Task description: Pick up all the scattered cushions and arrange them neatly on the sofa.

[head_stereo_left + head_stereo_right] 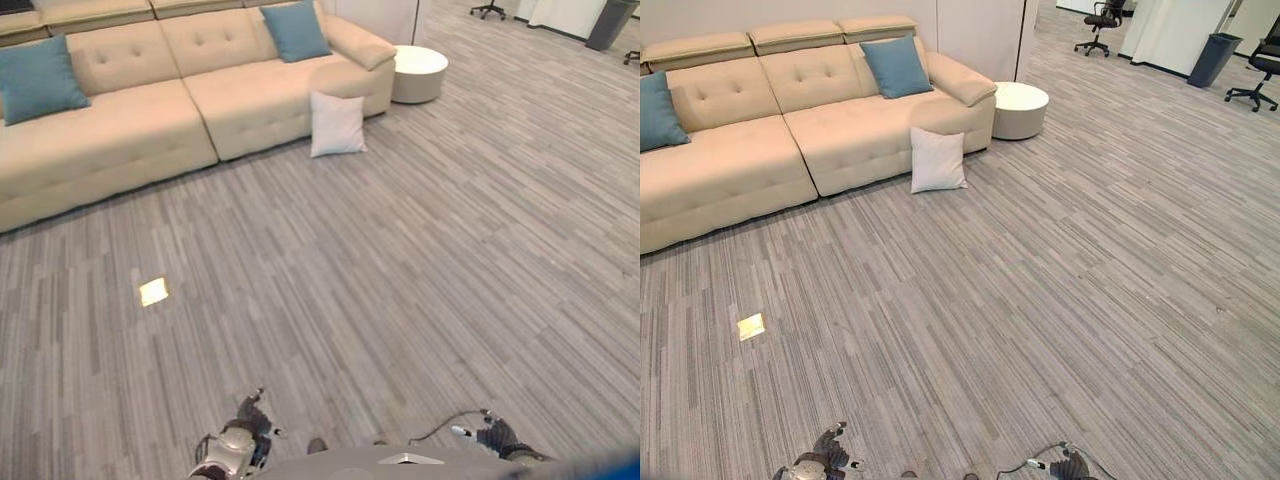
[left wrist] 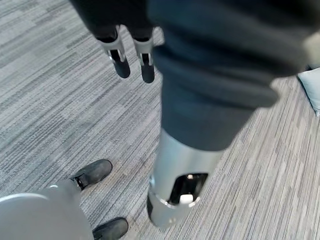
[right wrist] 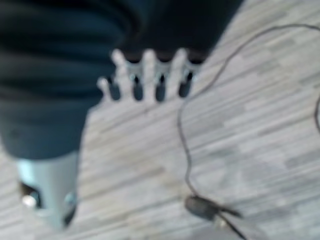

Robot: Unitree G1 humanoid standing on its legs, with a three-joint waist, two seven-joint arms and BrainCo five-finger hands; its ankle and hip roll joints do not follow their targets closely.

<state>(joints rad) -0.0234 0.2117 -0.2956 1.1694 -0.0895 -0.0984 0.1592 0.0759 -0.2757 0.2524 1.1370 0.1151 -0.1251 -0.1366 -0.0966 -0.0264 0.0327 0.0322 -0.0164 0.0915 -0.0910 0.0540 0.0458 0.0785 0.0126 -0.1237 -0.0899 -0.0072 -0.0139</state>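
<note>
Leaning against the front of the beige sofa (image 1: 150, 120), upper middle of the frame, a white cushion (image 1: 337, 124) stands on the grey striped carpet (image 1: 420, 270), its top edge resting on the seat front near the sofa's right end. Two blue cushions sit on the sofa: one (image 1: 38, 77) at upper left, propped against the tufted backrest, the other (image 1: 294, 29) at upper centre, against the backrest beside the right armrest. Just right of that armrest stands a round white side table (image 1: 417, 72), close to the sofa. A small pale square plate (image 1: 154, 291) is set in the carpet at left of centre, well apart from the cushions. In the right eye view, black office chairs (image 1: 1102, 18) and a dark bin (image 1: 1214, 58) line the upper right corner. Left hand (image 1: 252, 412) shows at the bottom edge, left of centre, high over bare carpet; in its wrist view the fingers (image 2: 121, 62) hang straight and relaxed, holding nothing. Right hand (image 1: 493, 432) shows at the bottom edge, right of centre; its wrist view shows the fingers (image 3: 150, 75) in a straight row, spread a little, empty. Both hands are well apart from the white cushion. A corner of white cushion (image 2: 312, 90) shows at the right edge of the left wrist view.
</note>
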